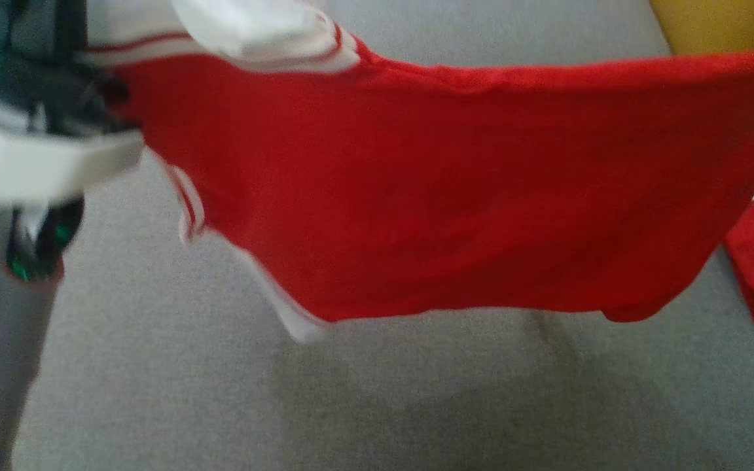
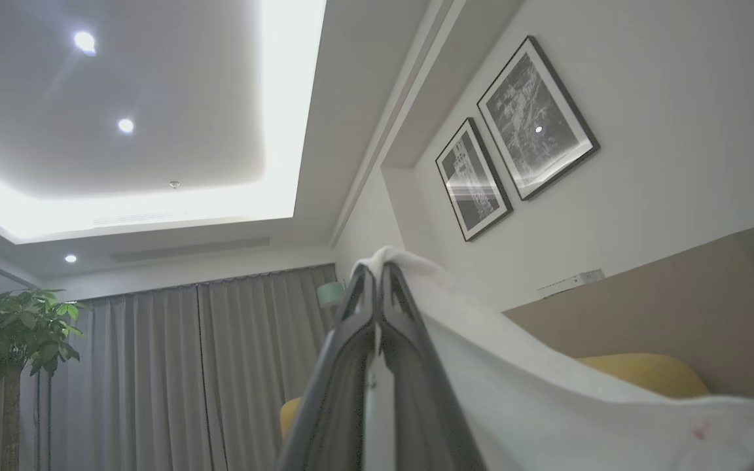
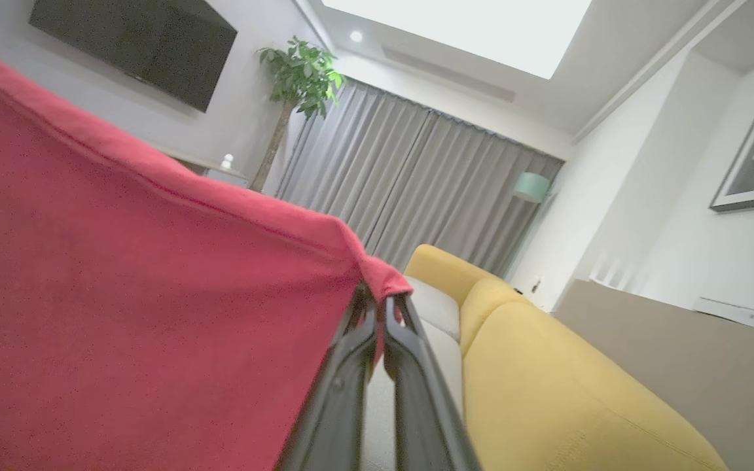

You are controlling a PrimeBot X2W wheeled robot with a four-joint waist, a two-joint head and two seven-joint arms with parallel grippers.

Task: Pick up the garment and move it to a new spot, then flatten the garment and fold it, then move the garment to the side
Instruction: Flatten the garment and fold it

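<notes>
Garment [image 1: 455, 196] hangs stretched in the air above the grey sofa seat [image 1: 220, 392], with open seat below. Red body, white striped trim. Left gripper [image 2: 377, 288] clamped shut on the white edge; right gripper [image 3: 380, 304] clamped shut on a red corner.

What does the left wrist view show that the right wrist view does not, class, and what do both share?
Left wrist view, not the right: white trim of the garment, pinched in the left fingers. Right wrist view, not the left: the red body, pinched in the right fingers, and a TV. Both: plant, curtains, yellow sofa.
</notes>
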